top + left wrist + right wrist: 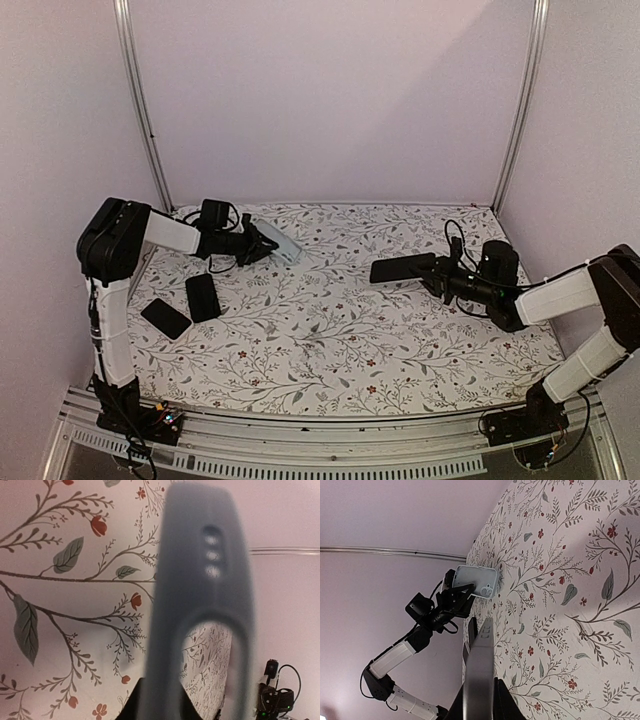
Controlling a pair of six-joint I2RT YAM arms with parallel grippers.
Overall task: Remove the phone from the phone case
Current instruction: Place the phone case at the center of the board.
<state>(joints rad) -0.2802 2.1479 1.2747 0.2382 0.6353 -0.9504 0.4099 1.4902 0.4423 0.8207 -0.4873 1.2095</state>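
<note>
So there's one grey case (285, 246) pinched in the left claw (264, 244) up near the back edge, one phone (403, 268) clamped in the right claw (436, 273) well apart from it, two dark slabs (203, 297) flat by the left edge, and loads of bare table (330, 340) between.

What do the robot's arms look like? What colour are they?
The left arm and right arm match: white tube-shaped links between chunky black joints. The left gripper and right gripper are black, with black cables looping near each wrist.
</note>
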